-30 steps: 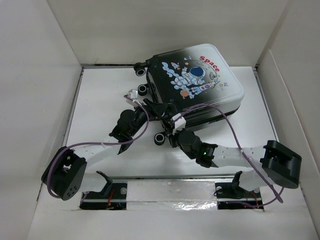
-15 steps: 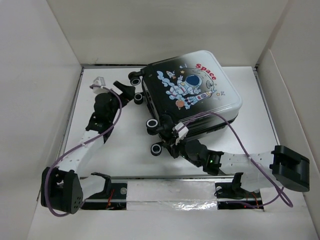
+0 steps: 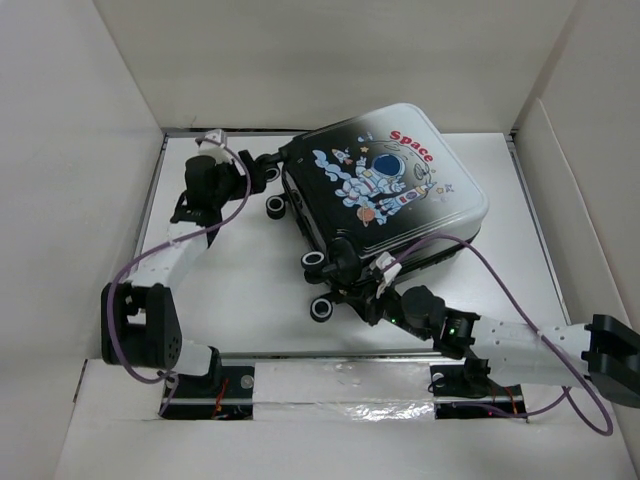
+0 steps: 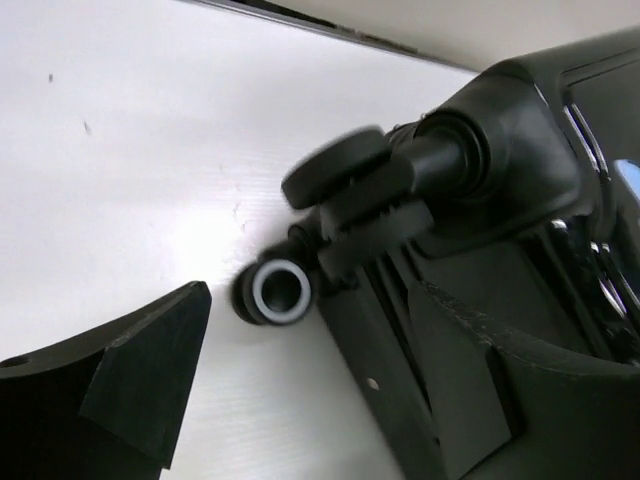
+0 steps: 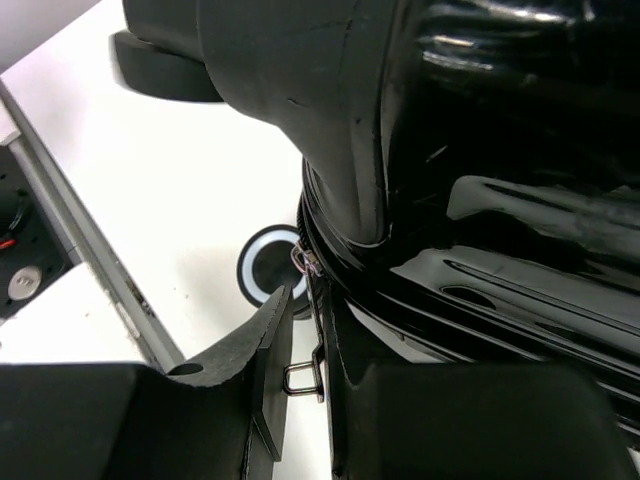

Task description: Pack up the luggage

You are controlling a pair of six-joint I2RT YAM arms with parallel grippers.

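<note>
The luggage (image 3: 400, 190) lies flat on the table (image 3: 220, 290), with the astronaut print facing up and the two shells together, so I judge that the packing itself is behind us and only the closing is left. What is inside I cannot see.

At the corner of the luggage nearest to the arm bases, the right gripper (image 3: 352, 282) presses against the seam between the shells. In the right wrist view its fingers (image 5: 210, 400) are almost together, with a small metal zipper pull (image 5: 300, 378) pinched between them. From here I cannot tell how much of the zip is already done.

The left gripper (image 3: 250, 172) is at the far wheel corner of the luggage. Its fingers (image 4: 130, 380) are spread and hold nothing; one wheel (image 4: 277, 292) is just in front of them, not touched.

I think what is left is to pull the zip around the luggage, while the left arm steadies the shell.
</note>
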